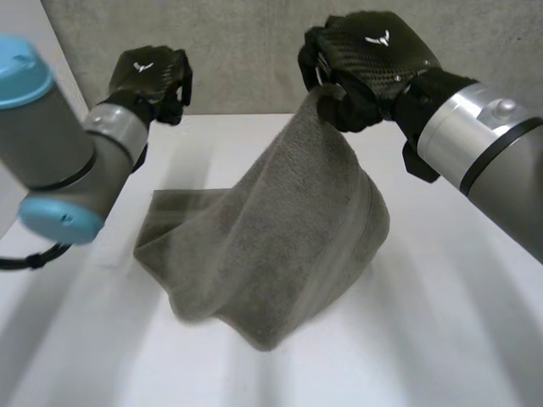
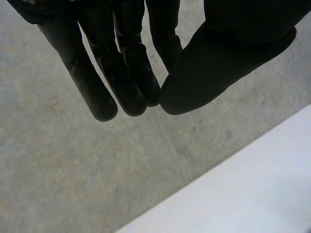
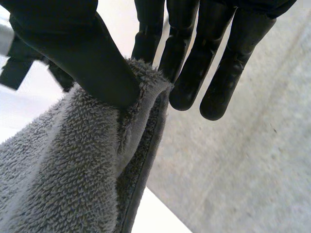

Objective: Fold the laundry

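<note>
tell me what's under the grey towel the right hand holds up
The towel hangs from the right hand, pinched at one edge; its lower folds rest on the white table. Anything beneath those folds is covered.

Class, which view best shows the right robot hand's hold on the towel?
Right wrist view: thumb and fingers of the right robot hand pinch the towel edge. Head view shows its back, towel hanging. Left wrist view faces elsewhere.

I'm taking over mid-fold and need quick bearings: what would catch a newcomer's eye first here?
The right hand, raised at the far middle, pinches a grey towel by its top edge, so it drapes like a tent with its lower part bunched on the white table. The left hand hovers nearly closed and empty at the far left.
</note>
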Robot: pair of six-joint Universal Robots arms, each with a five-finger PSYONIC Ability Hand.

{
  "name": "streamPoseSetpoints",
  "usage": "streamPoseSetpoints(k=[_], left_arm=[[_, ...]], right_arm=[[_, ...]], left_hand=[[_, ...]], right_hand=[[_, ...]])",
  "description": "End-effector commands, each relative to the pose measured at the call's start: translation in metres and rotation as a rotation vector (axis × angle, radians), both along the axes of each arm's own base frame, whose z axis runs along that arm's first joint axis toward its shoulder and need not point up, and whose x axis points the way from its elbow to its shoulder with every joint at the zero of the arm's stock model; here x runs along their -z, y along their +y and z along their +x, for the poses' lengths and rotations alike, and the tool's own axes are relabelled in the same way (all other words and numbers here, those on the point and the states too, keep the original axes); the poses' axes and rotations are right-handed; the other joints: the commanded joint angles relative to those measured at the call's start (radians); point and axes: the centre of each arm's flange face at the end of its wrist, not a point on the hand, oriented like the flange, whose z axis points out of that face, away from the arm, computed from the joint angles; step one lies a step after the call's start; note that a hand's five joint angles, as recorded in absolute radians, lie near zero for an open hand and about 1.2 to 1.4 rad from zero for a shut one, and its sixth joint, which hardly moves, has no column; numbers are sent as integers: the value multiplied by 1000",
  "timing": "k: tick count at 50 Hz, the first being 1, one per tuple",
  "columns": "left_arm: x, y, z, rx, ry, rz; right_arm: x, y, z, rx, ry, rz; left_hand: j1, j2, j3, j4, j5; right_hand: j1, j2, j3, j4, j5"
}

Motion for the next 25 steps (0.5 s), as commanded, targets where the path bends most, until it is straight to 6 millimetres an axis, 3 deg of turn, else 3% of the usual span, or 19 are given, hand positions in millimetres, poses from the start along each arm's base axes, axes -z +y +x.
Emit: streamPoseSetpoints(k=[1,2,8,13,16,22,23,24,25], left_arm=[[15,19,11,14,-8,3],[15,18,8,35,-5,-10],[38,12,-12,222,-39,25],[77,30,-38,621,-89,196],[89,39,-44,770,-89,292],[108,45,-48,873,-76,471],[112,48,-48,887,-72,524],[114,50,-48,900,-68,565],[114,50,-48,900,-68,566]], right_arm=[[-25,12,8,-179,0,-74],[-29,17,8,-220,2,-79],[-42,32,4,-260,-2,-101],[-43,35,2,-259,-1,-105],[-42,35,2,-259,2,-103],[-38,31,3,-251,7,-94],[-37,31,3,-248,8,-91],[-37,30,3,-242,9,-90],[-37,30,3,-242,9,-90]], left_hand=[[-668,-699,-698,-699,-690],[-957,-988,-987,-988,-980],[-981,-1012,-1011,-1012,-1003],[-989,-1020,-1020,-1021,-1012],[-989,-1021,-1020,-1021,-1012],[-960,-991,-990,-991,-983],[-902,-933,-932,-933,-924],[-695,-726,-725,-726,-718],[-693,-724,-723,-724,-715]], right_hand=[[435,222,208,202,247],[435,222,208,202,247],[435,222,208,202,247],[435,222,208,202,247],[435,222,208,202,247],[435,222,208,202,247],[435,222,208,202,247],[435,222,208,202,247],[435,222,208,202,247]])
